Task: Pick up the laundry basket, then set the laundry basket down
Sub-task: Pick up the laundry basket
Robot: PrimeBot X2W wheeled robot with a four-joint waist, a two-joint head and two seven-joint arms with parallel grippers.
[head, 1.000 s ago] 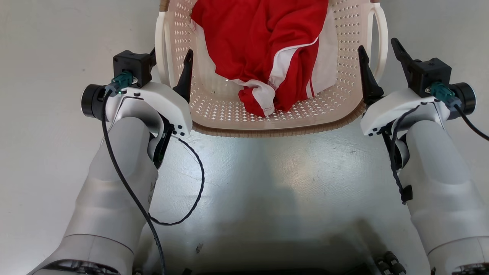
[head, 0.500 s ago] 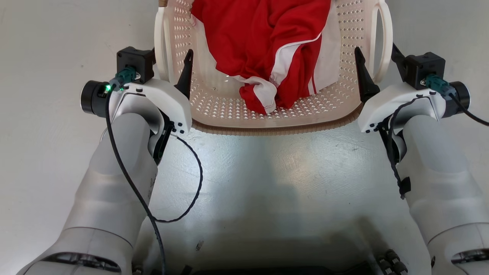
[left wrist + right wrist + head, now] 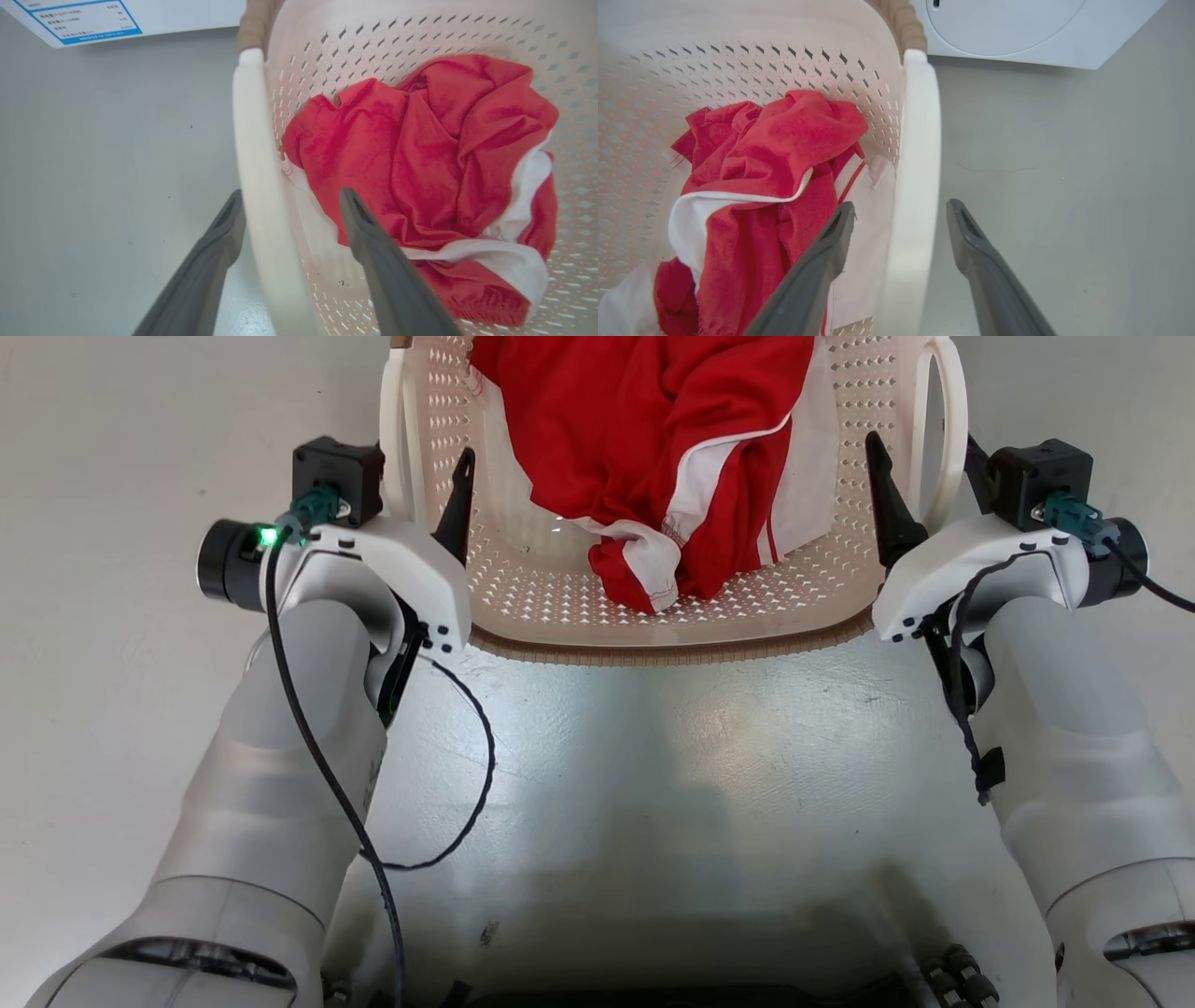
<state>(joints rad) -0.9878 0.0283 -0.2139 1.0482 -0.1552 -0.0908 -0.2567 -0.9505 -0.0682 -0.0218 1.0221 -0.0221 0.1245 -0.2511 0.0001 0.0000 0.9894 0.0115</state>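
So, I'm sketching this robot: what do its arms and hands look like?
The left hand and right hand each have two long dark grey fingers. Forearms are pale grey, wrist shells white. Each wrist carries a black block with a teal plug and black cable; a green light glows on the left.

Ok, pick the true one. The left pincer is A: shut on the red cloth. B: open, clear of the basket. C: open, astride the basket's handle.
C: the left pincer stands open, a finger on each side of the white handle of the laundry basket.
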